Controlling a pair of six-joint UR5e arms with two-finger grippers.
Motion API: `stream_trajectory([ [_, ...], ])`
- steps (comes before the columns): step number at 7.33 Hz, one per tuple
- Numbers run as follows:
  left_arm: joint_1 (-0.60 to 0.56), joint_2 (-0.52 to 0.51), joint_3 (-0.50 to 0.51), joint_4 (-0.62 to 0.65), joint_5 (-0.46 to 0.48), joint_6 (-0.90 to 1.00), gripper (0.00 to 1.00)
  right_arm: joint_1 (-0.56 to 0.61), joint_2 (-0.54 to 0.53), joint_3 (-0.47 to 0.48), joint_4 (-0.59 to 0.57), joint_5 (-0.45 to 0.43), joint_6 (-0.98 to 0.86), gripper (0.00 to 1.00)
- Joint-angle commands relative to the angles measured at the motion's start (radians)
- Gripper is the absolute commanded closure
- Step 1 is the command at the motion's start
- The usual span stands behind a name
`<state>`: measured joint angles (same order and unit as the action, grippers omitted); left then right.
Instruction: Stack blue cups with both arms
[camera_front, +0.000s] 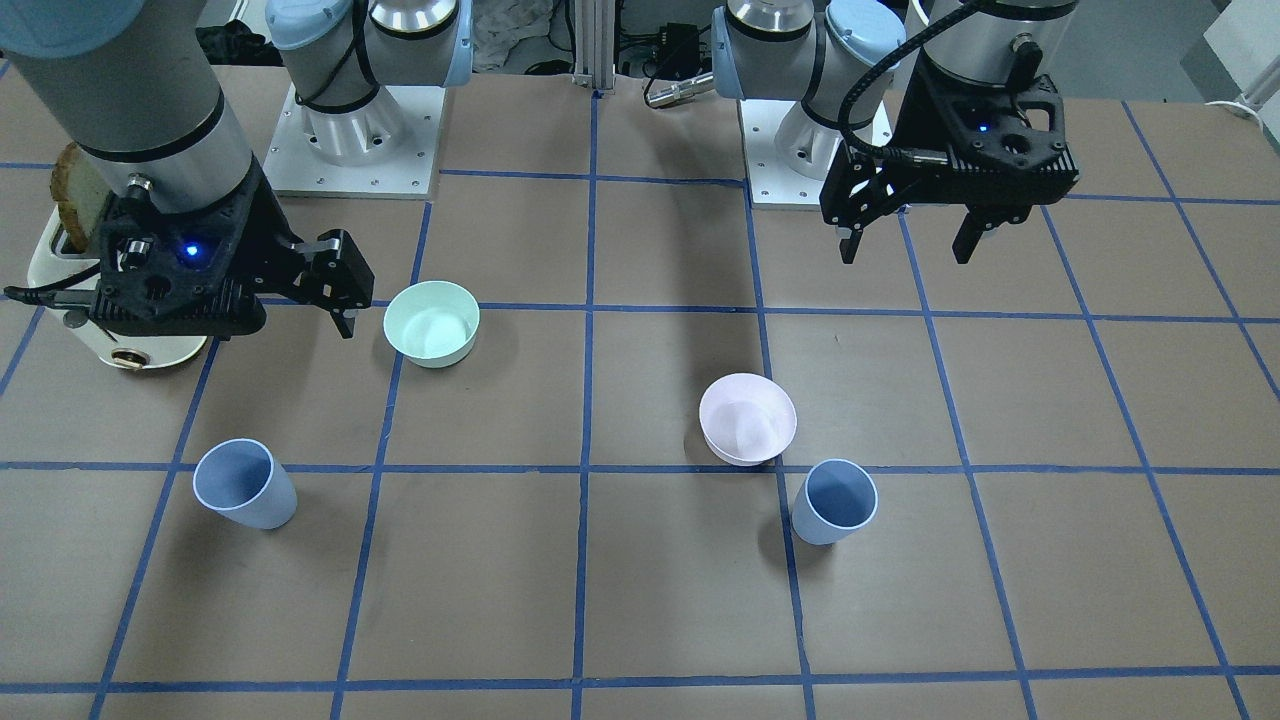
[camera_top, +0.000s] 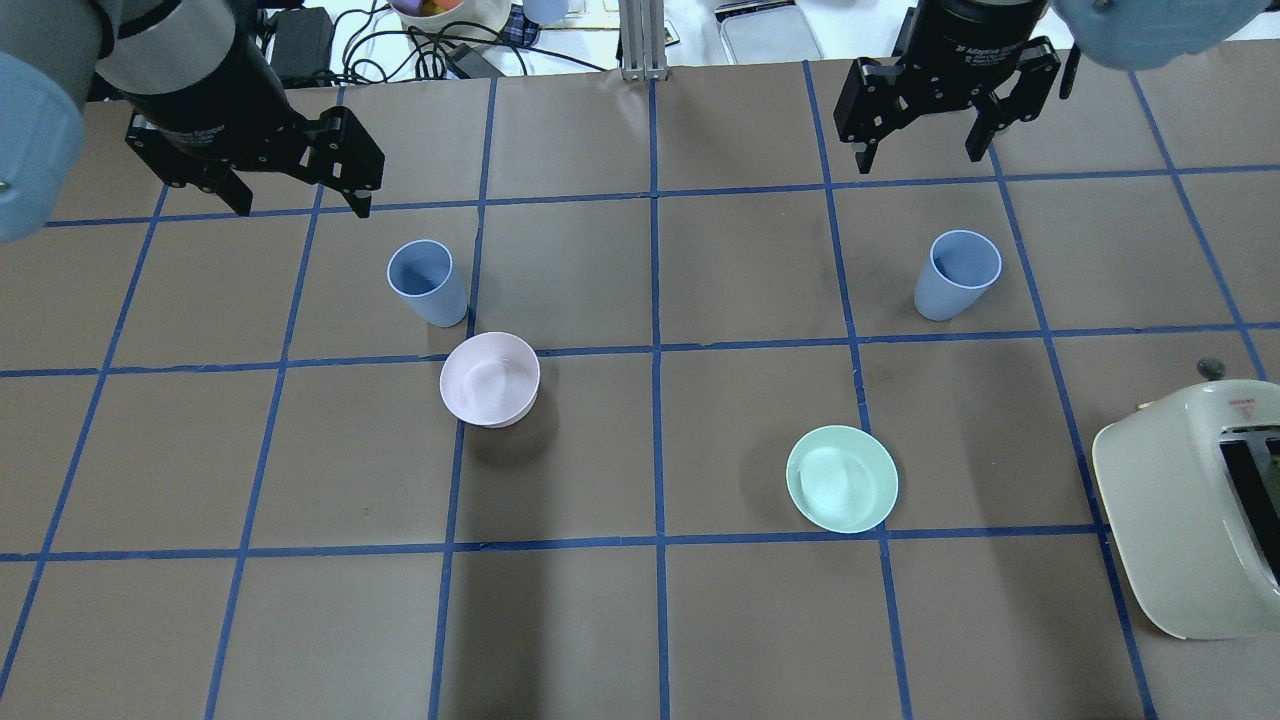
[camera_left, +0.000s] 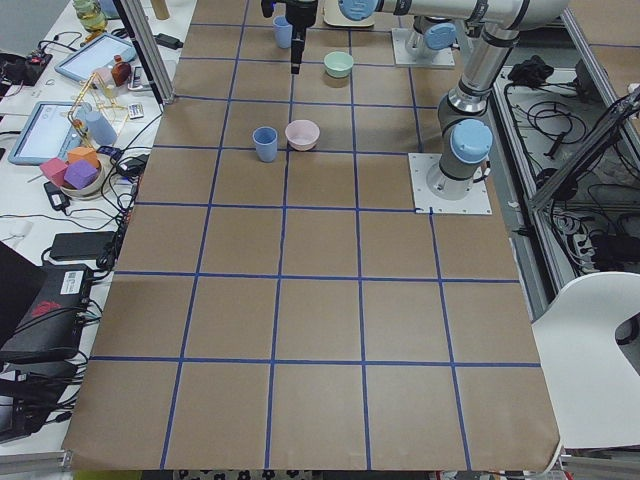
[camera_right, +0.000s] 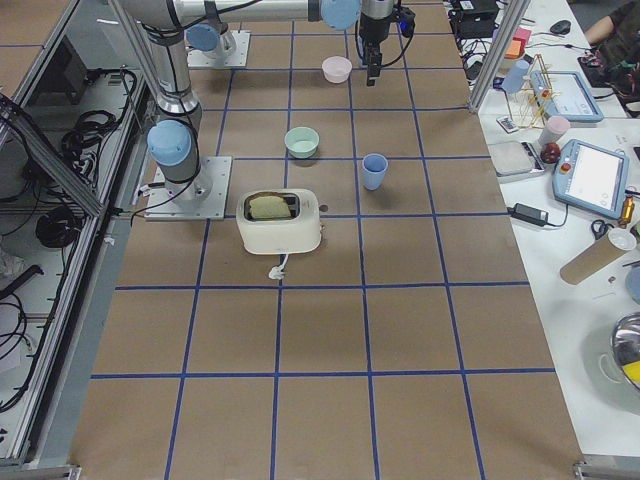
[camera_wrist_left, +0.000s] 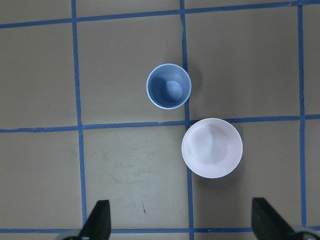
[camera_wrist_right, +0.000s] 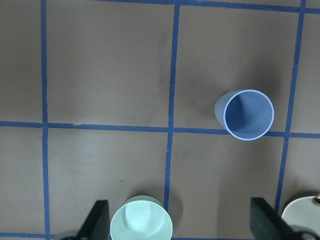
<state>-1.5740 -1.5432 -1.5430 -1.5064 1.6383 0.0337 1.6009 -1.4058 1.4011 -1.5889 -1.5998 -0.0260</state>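
Two pale-blue cups stand upright and apart on the table. The left cup (camera_top: 428, 282) (camera_front: 835, 502) is next to a pale pink bowl (camera_top: 489, 378) and shows in the left wrist view (camera_wrist_left: 169, 86). The right cup (camera_top: 957, 274) (camera_front: 245, 486) shows in the right wrist view (camera_wrist_right: 245, 114). My left gripper (camera_top: 300, 205) (camera_front: 907, 250) hangs open and empty above the table, near the left cup. My right gripper (camera_top: 920, 158) (camera_front: 250, 322) hangs open and empty above the table, to the left of the right cup. Neither gripper touches anything.
A mint-green bowl (camera_top: 841, 478) (camera_front: 432, 320) sits nearer the robot than the right cup. A cream toaster (camera_top: 1190, 510) with a slice of bread stands at the robot's right. Blue tape lines grid the brown table. Clutter lies past the far edge.
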Motion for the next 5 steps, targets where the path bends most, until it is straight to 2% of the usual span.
stream_trajectory([
  [1,0.005,-0.009,0.0,0.0,-0.091,-0.015,0.0,0.001,-0.016,0.019,-0.019,0.001,-0.002,0.0],
  [2,0.002,-0.005,0.001,-0.023,-0.116,-0.015,0.0,-0.001,-0.016,0.019,-0.017,0.001,-0.002,0.0],
  [5,0.002,-0.001,0.006,-0.057,-0.092,-0.014,0.0,-0.009,-0.015,0.021,-0.016,0.001,-0.005,0.0],
])
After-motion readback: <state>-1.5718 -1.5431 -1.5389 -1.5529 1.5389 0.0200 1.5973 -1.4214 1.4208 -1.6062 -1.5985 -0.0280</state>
